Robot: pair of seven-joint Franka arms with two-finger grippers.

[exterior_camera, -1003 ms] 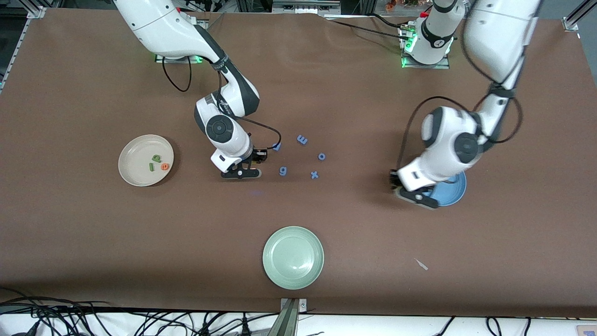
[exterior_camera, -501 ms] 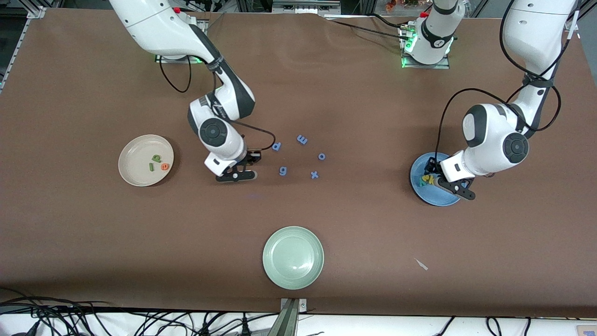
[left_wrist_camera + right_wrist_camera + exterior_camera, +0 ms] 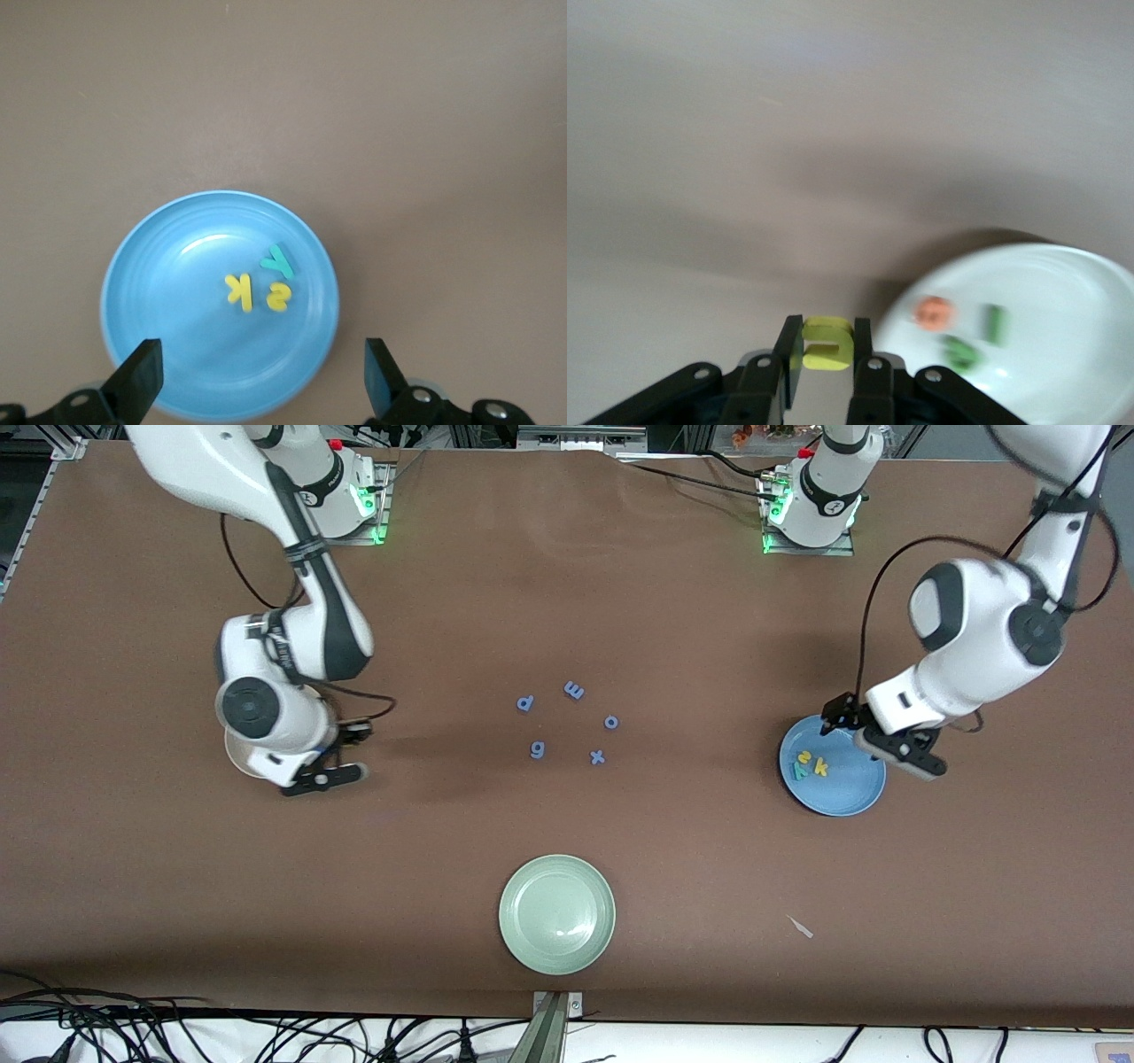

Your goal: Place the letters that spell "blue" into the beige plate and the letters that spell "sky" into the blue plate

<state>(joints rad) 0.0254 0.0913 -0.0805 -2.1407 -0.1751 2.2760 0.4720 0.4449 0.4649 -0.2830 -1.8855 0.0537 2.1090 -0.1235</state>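
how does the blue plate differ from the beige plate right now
The round sky-blue plate holds three letters: yellow k, yellow s, teal y. The cream-beige plate holds an orange letter and two green ones. The open left pincer hangs over the blue plate; the right pincer carries a yellow letter beside the beige plate. Both are shallow and rimmed.

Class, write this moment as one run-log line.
left gripper: open over blue plate holding s, k, y | right gripper: shut on yellow u, beside beige plate

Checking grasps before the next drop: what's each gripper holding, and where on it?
Right gripper pinches the yellow "u" across its edges, beside the beige plate. Left gripper is open over the blue plate, holding nothing.
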